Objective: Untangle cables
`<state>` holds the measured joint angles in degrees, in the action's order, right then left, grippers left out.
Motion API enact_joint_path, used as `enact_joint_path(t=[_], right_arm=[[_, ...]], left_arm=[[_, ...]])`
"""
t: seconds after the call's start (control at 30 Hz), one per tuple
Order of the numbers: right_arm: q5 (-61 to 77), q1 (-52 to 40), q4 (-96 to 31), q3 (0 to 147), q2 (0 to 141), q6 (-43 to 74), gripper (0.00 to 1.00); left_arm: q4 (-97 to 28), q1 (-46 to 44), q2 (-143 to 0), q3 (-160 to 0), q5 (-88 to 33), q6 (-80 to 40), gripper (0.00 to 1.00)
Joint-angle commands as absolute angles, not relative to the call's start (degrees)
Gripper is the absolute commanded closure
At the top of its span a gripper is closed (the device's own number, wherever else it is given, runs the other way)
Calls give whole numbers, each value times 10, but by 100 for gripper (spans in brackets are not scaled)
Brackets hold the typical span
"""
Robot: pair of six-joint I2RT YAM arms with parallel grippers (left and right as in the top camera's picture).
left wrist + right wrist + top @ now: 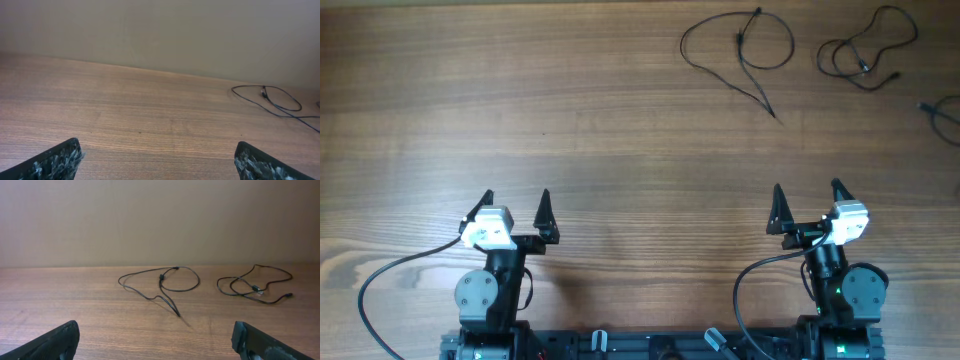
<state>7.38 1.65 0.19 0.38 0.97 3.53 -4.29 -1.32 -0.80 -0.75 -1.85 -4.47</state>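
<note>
- our left fingers point(546, 212) stand wide apart over the brown wooden bench point(570, 100), holding nothing.
- our right fingers point(778, 210) are spread just as wide, also empty.
- the thin black looped wire cables point(741, 40) lie well ahead of the right fingers, untouched.

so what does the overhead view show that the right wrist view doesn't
Only overhead: the left fingers, open, and a third cable at the far right edge. Only right wrist: the plain wall behind the table. Both: the wooden table, the open right fingers, the looped cable and the tangled cable to its right, lying apart, neither touched.
</note>
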Motion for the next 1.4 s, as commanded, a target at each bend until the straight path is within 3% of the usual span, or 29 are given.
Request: enact_joint_path(t=[0.0, 1.37], right_arm=[[63, 16, 3, 3, 2, 30, 0], [63, 16, 3, 3, 2, 30, 0]], left_arm=[[-44, -8, -2, -3, -49, -14, 0], [-43, -8, -2, -3, -30, -17, 0]])
